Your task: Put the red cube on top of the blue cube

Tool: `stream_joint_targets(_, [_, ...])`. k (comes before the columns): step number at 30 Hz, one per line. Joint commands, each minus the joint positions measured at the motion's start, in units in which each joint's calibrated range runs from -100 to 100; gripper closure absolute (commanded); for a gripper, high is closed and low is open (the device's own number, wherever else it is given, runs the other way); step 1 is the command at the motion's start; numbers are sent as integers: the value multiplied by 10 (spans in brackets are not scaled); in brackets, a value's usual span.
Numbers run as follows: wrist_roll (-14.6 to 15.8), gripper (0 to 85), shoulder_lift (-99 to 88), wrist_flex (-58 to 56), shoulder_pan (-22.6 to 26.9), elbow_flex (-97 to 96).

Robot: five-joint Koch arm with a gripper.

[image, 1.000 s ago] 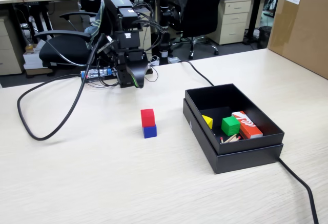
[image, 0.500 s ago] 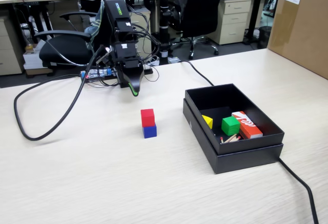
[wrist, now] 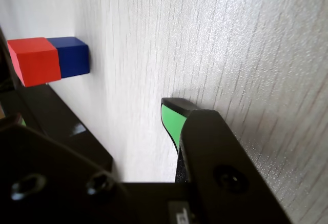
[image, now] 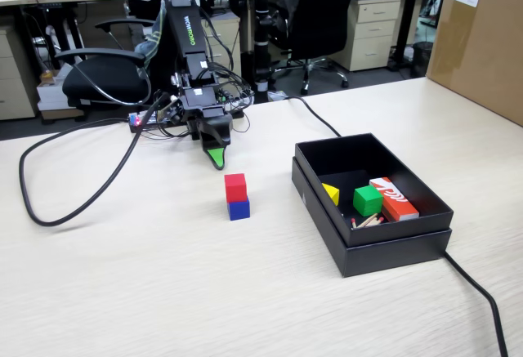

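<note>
The red cube [image: 235, 186] stands squarely on top of the blue cube [image: 239, 208] in the middle of the table. The wrist view lies on its side and shows the red cube [wrist: 33, 60] and the blue cube [wrist: 72, 56] stacked at its upper left. My gripper [image: 215, 155] hangs low over the table behind the stack, a short way from it and touching nothing. In the wrist view the gripper [wrist: 141, 131] shows one green-padded finger [wrist: 171, 121] with bare table beside the pad. It is open and holds nothing.
A black open box [image: 425, 210] stands right of the stack, holding a green cube [image: 368, 200], a yellow piece [image: 330, 194] and a red-orange box [image: 394, 198]. A black cable [image: 57, 210] loops on the left and another [image: 482, 292] runs to the front right. A cardboard box [image: 482, 38] stands far right.
The arm has moved slightly down and forward, bringing the gripper from low near the base to just over the table behind the stack. The cubes have not moved.
</note>
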Motion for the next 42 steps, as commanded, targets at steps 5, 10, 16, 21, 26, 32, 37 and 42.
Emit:
stream_joint_targets(5, [-1,338,13,-9,1,-16])
stream_joint_targets(10, [-3,341,9,-10,0,-21])
stream_joint_targets(16, [-4,343,8,-10,1,-22])
stream_joint_targets(21, [-4,351,7,-10,0,-22])
stream_joint_targets(26, [-4,351,8,-10,0,-22])
stream_joint_targets(32, [-4,351,8,-10,0,-22])
stream_joint_targets(37, [-4,351,7,-10,0,-22])
stream_joint_targets(42, [-4,351,8,-10,0,-22])
